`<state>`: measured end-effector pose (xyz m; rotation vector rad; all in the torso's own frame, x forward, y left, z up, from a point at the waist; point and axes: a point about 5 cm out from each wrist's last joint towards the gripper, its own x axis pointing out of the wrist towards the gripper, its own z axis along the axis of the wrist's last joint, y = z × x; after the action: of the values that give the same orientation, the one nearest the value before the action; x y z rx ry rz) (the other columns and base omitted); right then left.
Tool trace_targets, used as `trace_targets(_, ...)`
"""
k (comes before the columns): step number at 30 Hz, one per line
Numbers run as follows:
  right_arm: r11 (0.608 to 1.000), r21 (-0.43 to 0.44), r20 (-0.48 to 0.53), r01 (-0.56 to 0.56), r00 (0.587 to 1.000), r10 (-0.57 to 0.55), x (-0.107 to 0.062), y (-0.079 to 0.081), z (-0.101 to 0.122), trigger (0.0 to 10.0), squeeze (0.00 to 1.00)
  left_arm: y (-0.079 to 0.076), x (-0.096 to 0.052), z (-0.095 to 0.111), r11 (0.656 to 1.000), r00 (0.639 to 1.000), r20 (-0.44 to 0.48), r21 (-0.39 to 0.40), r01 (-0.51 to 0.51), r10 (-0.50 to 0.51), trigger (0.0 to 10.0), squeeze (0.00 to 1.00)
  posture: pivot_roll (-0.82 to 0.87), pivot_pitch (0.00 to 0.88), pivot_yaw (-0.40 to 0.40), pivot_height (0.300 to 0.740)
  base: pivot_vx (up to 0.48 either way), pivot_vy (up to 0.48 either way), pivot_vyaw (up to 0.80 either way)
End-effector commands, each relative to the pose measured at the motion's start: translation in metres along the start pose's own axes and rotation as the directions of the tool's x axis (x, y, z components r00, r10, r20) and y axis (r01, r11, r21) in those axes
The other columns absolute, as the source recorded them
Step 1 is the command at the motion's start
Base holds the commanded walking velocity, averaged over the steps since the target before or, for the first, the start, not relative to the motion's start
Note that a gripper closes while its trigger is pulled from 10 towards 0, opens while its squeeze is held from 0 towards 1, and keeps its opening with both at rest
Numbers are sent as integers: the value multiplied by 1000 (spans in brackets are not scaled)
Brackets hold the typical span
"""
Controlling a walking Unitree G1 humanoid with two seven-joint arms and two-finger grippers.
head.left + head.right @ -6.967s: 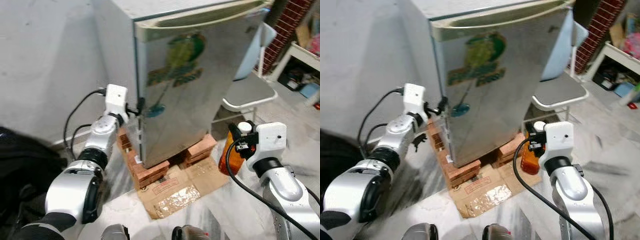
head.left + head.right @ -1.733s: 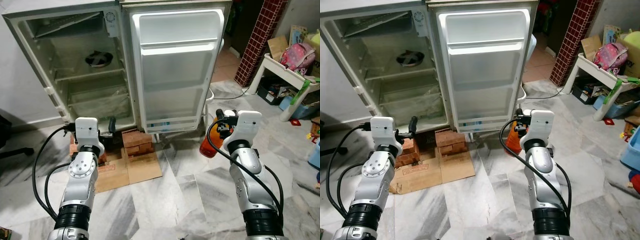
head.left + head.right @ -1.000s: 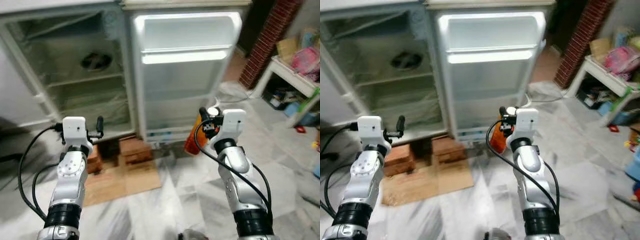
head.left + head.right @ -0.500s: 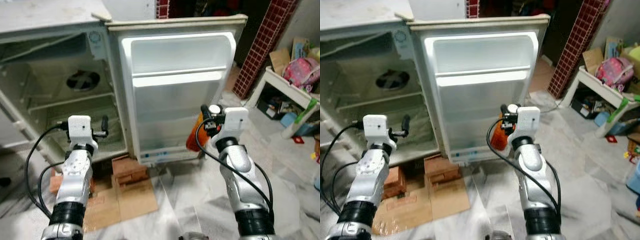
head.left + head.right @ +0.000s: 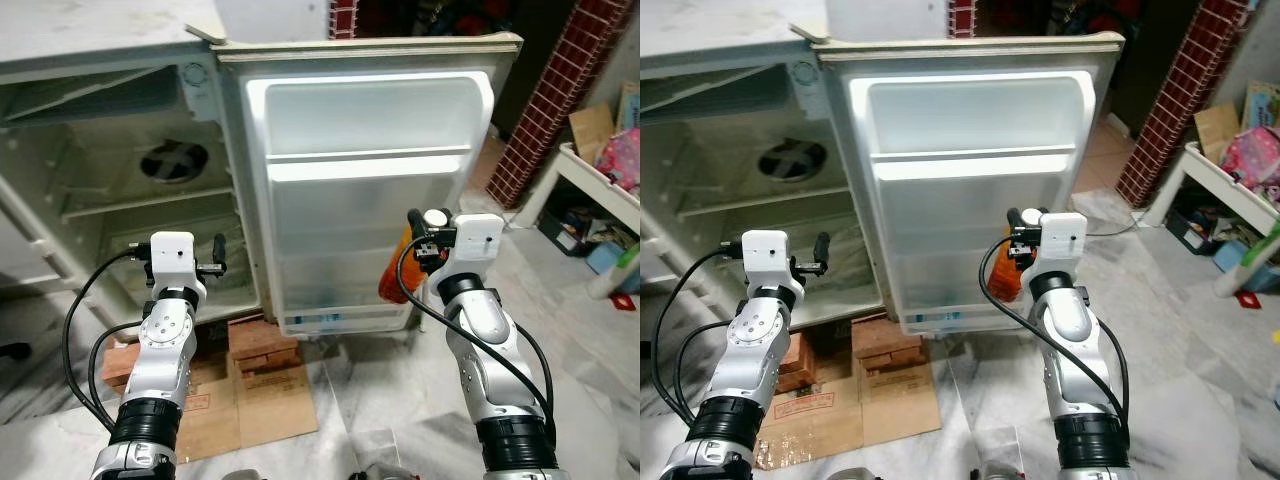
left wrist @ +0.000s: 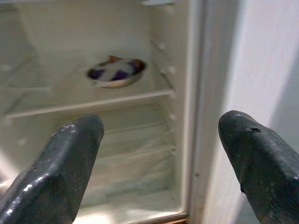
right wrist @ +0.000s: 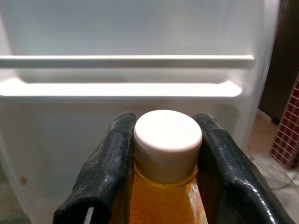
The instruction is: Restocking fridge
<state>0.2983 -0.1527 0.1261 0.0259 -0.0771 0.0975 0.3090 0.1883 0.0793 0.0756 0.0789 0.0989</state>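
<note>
The fridge stands with its door (image 5: 370,200) swung wide open, the inner door shelves facing me. My right gripper (image 5: 428,235) is shut on the neck of an orange juice bottle (image 5: 394,272) with a white cap (image 7: 167,137), held upright just in front of the door's lower half; the door's shelf rail (image 7: 126,61) is beyond it. My left gripper (image 5: 215,260) is open with nothing in it, level with the lower fridge compartment. In the left wrist view its fingers (image 6: 70,154) frame the shelves. A light-coloured bowl (image 6: 117,72) sits on the middle shelf (image 5: 150,205).
The fridge rests on red bricks (image 5: 262,345) over flattened cardboard (image 5: 255,400) on a marble floor. A red brick pillar (image 5: 550,100) rises at the right, with a white table (image 5: 600,190) and clutter beyond it.
Seven seconds ago the door was shut with my left gripper at its edge; now it stands open. The camera has come nearer to the fridge. The bottle stays in my right gripper.
</note>
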Motion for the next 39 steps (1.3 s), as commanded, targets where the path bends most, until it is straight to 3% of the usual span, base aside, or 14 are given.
trace_targets(1,1000,3,43,-2,999,2,2,-2,10,10000,0,0,1,1,1000,1000,-10,9,-13,13,10000,0,-53,0,16,740,0,0,0)
trace_targets(13,999,36,23,-40,999,39,0,6,4,10000,0,-5,-4,-2,998,998,-32,-36,46,-47,10000,0,-51,0,16,740,0,0,0)
trace_targets(25,999,35,23,-40,999,39,-1,5,4,10000,0,-5,-5,-3,998,998,-40,-38,47,-48,10000,0,-54,0,17,740,257,-312,0)
trace_targets(28,999,34,22,-42,999,41,-1,5,4,10000,0,-6,-5,0,996,999,-13,-70,50,-51,10000,0,-54,0,16,740,0,-285,0)
trace_targets(39,999,29,22,-43,999,43,0,3,5,10000,0,5,-6,-5,998,998,-63,-46,-33,30,10000,0,-53,0,14,740,0,0,0)
